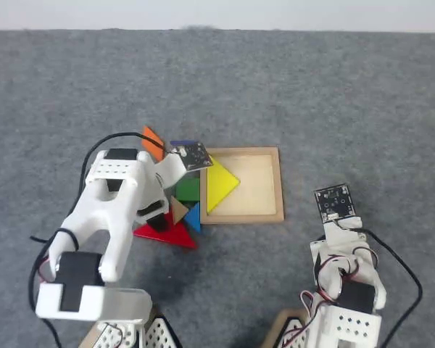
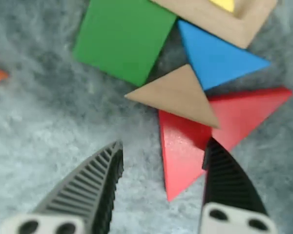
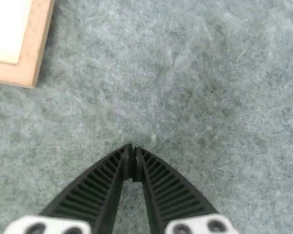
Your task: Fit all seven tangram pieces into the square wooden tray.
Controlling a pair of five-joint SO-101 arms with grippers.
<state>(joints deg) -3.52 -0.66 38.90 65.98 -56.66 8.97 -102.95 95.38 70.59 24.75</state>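
The wooden tray (image 1: 278, 185) is sitting on the grey carpet (image 1: 312, 94) near the middle of the table. One piece is lying inside it: the yellow triangle (image 1: 219, 185), which is resting against the tray's nine o'clock wall with its point aiming toward three o'clock.

The other pieces are lying loose on the carpet off the tray's nine o'clock side. The green square (image 1: 188, 190) is sitting just beside that wall. At six o'clock from it, the tan triangle (image 1: 178, 210) is touching the blue triangle (image 1: 193, 217), and the blue one is lying by the tray's corner. The red triangle (image 1: 170, 235) is lying farthest toward seven o'clock, with the tan triangle partly overlapping its edge. The orange piece (image 1: 152, 142) is lying apart, at about ten o'clock from the tray.

The left claw (image 2: 164, 143) is hanging spread wide over the red triangle, one finger above its edge and the other over bare carpet.

The right claw (image 3: 133, 151) is hanging pressed together over bare carpet, at about five o'clock from the tray and gripping nothing.
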